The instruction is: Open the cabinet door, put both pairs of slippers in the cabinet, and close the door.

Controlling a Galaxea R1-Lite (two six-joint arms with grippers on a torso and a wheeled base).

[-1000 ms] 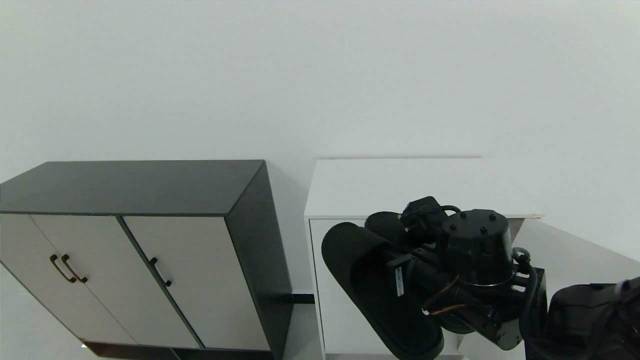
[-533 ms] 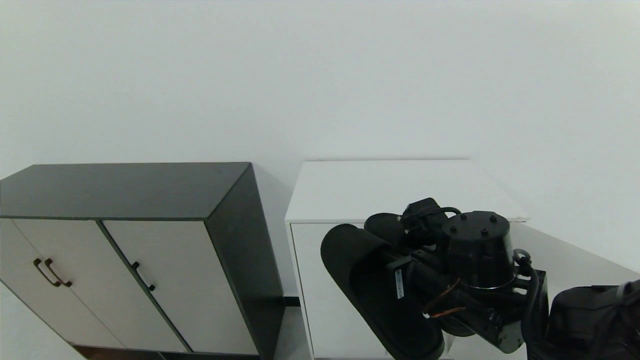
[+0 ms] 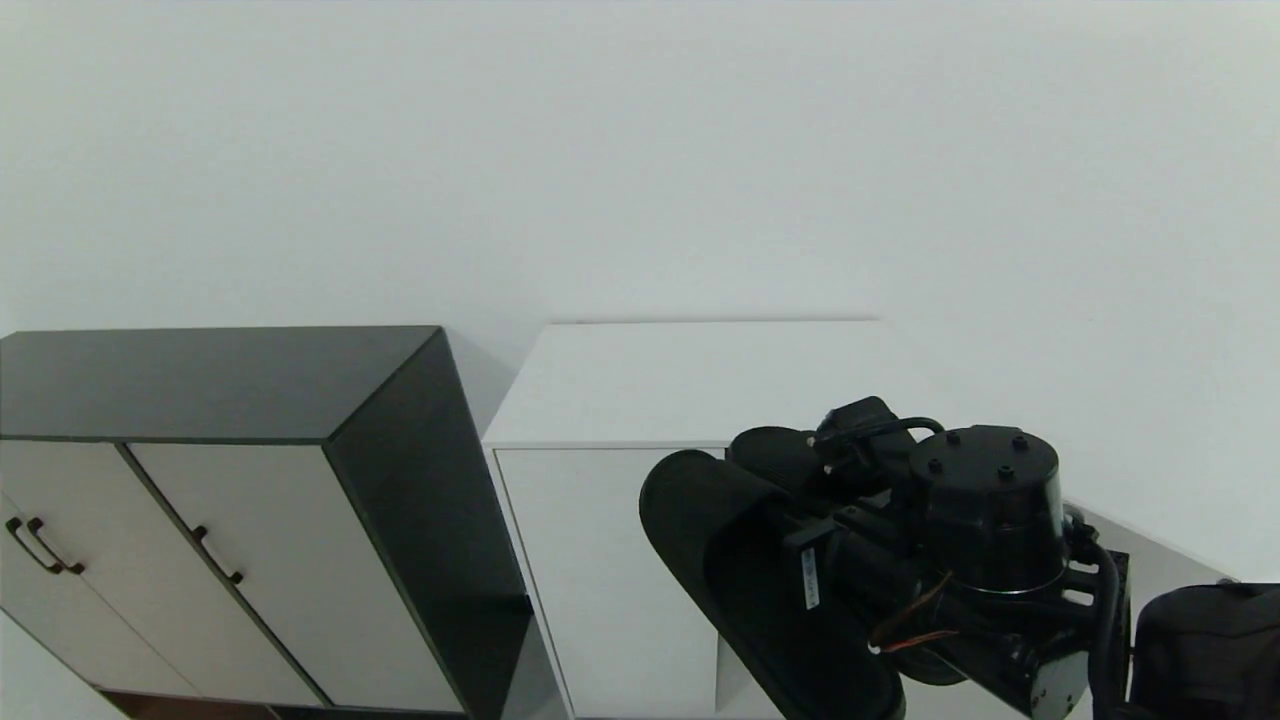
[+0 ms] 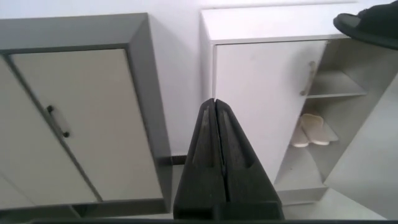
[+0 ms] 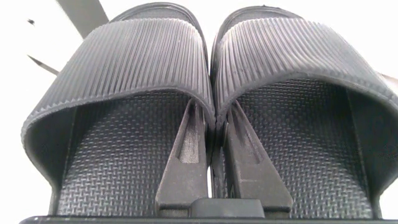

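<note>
A pair of black slippers [image 3: 760, 590] hangs in front of the white cabinet [image 3: 640, 380], held side by side with soles facing left. My right gripper [image 5: 214, 143] is shut on the black slippers [image 5: 149, 87], pinching their two inner strap edges together. In the left wrist view my left gripper [image 4: 215, 109] is shut with nothing in it, low in front of the gap between the two cabinets. The white cabinet [image 4: 261, 99] has its right side open. A pair of white slippers [image 4: 314, 130] lies on a shelf inside. One black slipper's tip [image 4: 370, 25] shows above the opening.
A black cabinet [image 3: 200, 380] with pale closed doors and dark handles [image 3: 215, 555] stands to the left of the white one, against a plain white wall. The white cabinet's left door [image 4: 261, 99] is closed, with a handle [image 4: 306, 78] at its edge.
The head camera has moved to the right: both cabinets have slid leftward in the picture. The right arm with the black slippers keeps about the same place in the view.
</note>
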